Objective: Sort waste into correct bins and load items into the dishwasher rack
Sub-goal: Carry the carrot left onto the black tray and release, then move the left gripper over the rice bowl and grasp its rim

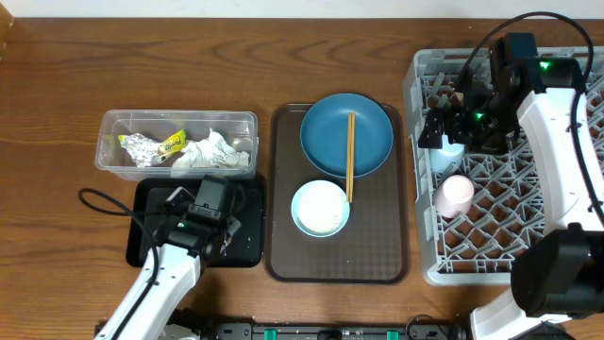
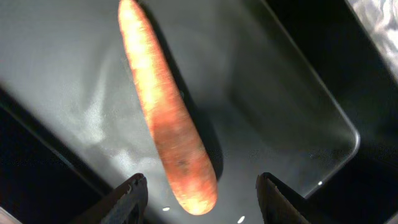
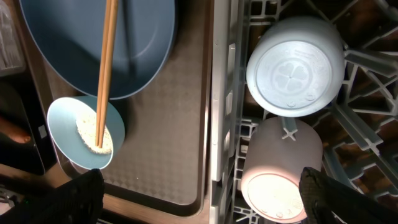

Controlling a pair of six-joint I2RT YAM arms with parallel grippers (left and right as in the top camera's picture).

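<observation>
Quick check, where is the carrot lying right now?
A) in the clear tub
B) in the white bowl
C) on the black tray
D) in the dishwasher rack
C: the left wrist view shows the carrot lying on the black tray, below the open left tool.

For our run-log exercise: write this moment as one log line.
left gripper: open, carrot lying on black tray | right gripper: open above dishwasher rack edge

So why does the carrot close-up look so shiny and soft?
Left wrist view: light reflects as a pale sheen off the black tray, the carrot casts a dark shadow beside it, and the left claw at the bottom edge is blurred. Overhead view: even light, all sharp. Right wrist view: the right claw is dark and out of focus.
</observation>
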